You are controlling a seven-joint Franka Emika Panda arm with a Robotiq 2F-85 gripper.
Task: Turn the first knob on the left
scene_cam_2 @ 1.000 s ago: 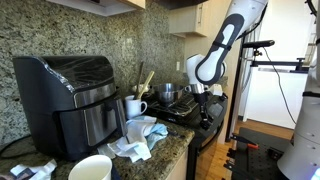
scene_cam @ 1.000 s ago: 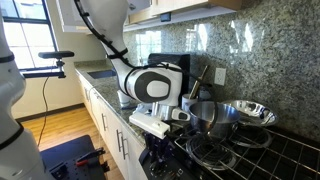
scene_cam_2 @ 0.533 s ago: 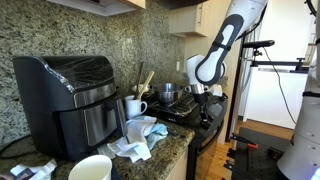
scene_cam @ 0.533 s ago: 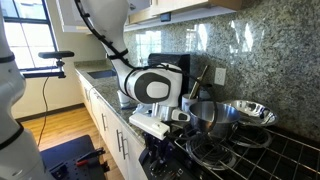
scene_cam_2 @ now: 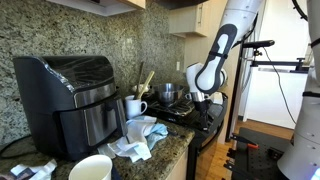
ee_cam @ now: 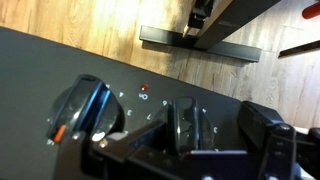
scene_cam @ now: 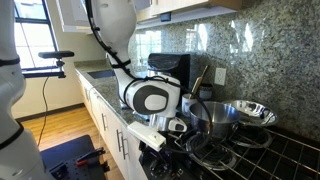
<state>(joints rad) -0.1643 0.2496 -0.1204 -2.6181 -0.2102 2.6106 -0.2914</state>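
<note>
The wrist view looks at the stove's dark front panel [ee_cam: 40, 60], where two black knobs show. The knob furthest left [ee_cam: 85, 108] has an orange mark by it and stands outside the jaws. The knob beside it [ee_cam: 187, 125] sits between the fingers of my gripper [ee_cam: 190, 140], which is open, with a gap on each side of the knob. One finger [ee_cam: 268, 135] shows at the right. A small red light [ee_cam: 143, 89] glows above the knobs. In both exterior views my gripper [scene_cam: 165, 135] [scene_cam_2: 205, 108] is low at the stove's front edge.
A steel pot and a pan [scene_cam: 210, 150] stand on the stove. Along the counter are an air fryer [scene_cam_2: 70, 95], a white mug [scene_cam_2: 133, 107], a crumpled cloth [scene_cam_2: 135, 135] and a white bowl [scene_cam_2: 90, 168]. Wooden floor [ee_cam: 100, 30] lies below.
The jaws have opened from shut. The wrist has dropped a little lower at the stove front, and the upper arm has shifted.
</note>
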